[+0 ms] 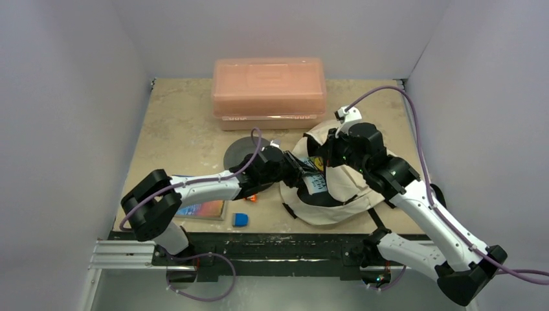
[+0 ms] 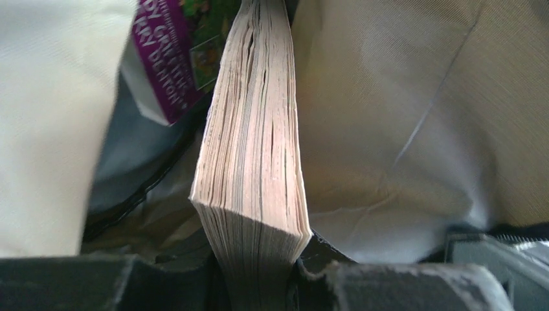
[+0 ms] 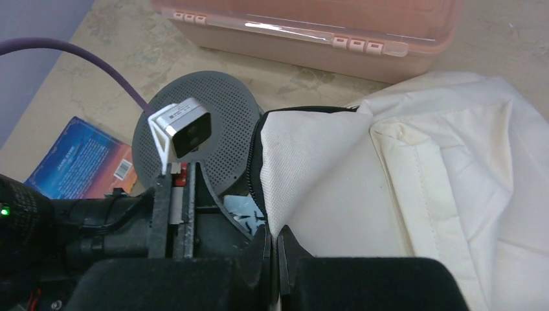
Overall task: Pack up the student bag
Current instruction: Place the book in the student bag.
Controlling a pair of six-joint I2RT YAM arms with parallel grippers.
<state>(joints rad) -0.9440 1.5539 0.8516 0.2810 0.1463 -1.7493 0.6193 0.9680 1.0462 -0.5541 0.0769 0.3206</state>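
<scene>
Holds left arm stretched low from its base at lower left toward centre, elbow folded back by the base, forearm nearly level. Clamps left gripper on a book end-on, jaws part-way apart round the pages, one finger on each cover. Angles right arm up and inward from lower right, wrist high and bent down. Pinches right gripper shut on the bag edge, fingertips meeting on the fabric.

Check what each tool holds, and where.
Left tool clamps the book across its thickness at one end; right tool pinches the student bag at its opening's edge.
</scene>
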